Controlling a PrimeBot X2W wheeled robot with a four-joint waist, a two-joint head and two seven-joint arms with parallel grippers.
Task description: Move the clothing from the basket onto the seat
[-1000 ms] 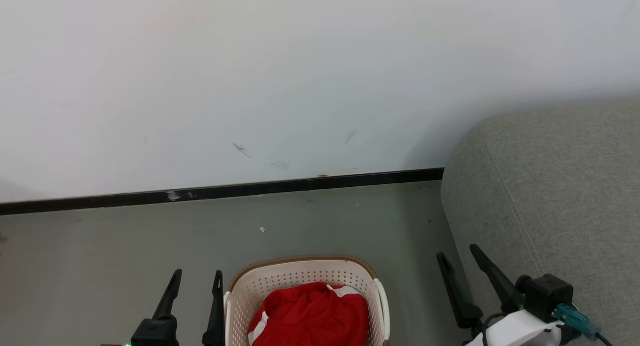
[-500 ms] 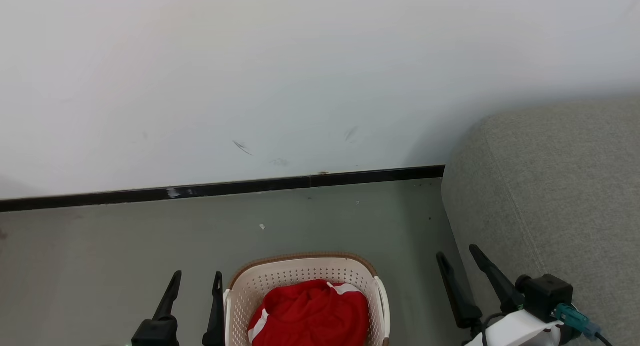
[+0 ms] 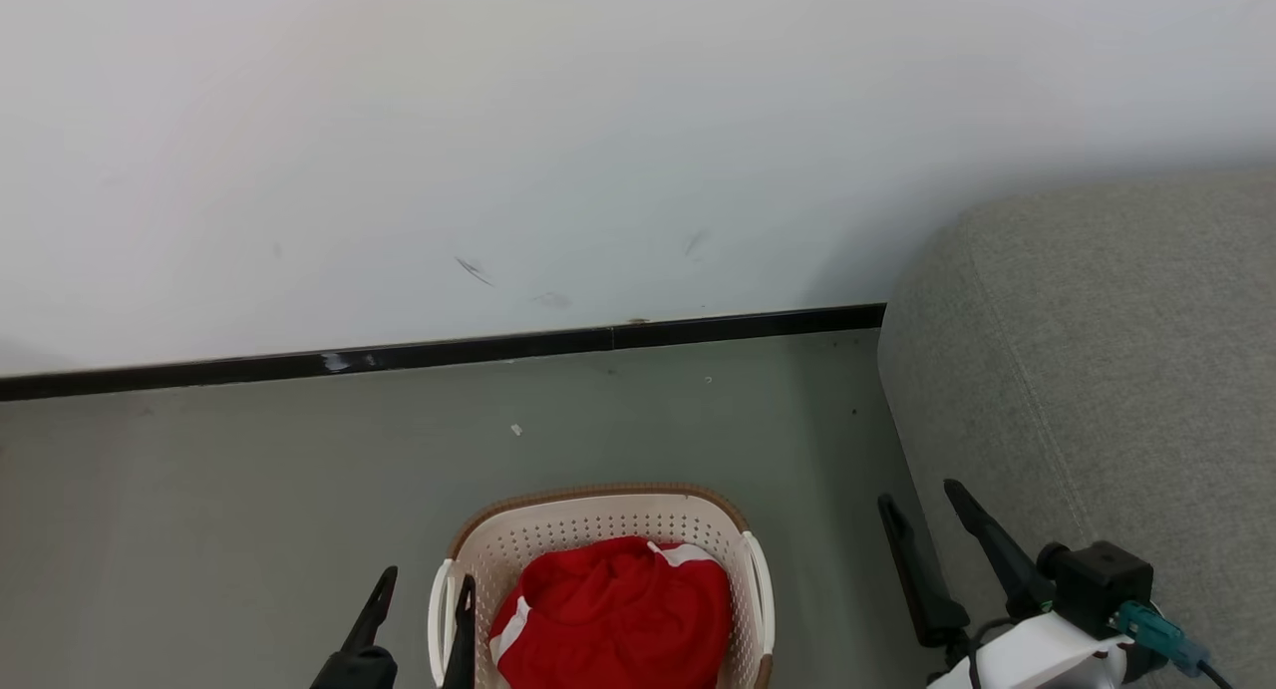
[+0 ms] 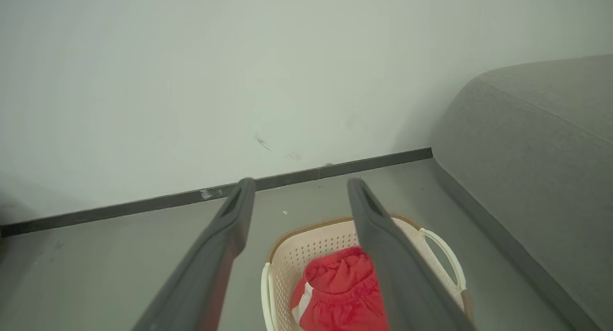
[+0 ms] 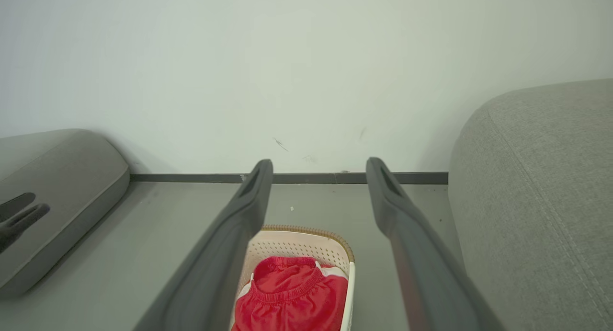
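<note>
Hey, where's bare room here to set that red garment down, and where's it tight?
Widest: the seat, right of the right hand. Also bare: the floor between the basket and the black skirting, and left of the left hand. Tight: the strip between basket and seat, where the right hand sits; the red garment fills the basket.

Red clothing [image 3: 618,619] with white stripes, cream brown-rimmed basket [image 3: 588,529], grey seat [image 3: 1097,370].

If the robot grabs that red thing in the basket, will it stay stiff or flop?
Probably floppy: the red garment lies crumpled in soft folds in the basket, so it should sag from a pinch. Likely light: it looks like thin cloth. Its gathered waistband may offer a firmer spot to grip.
</note>
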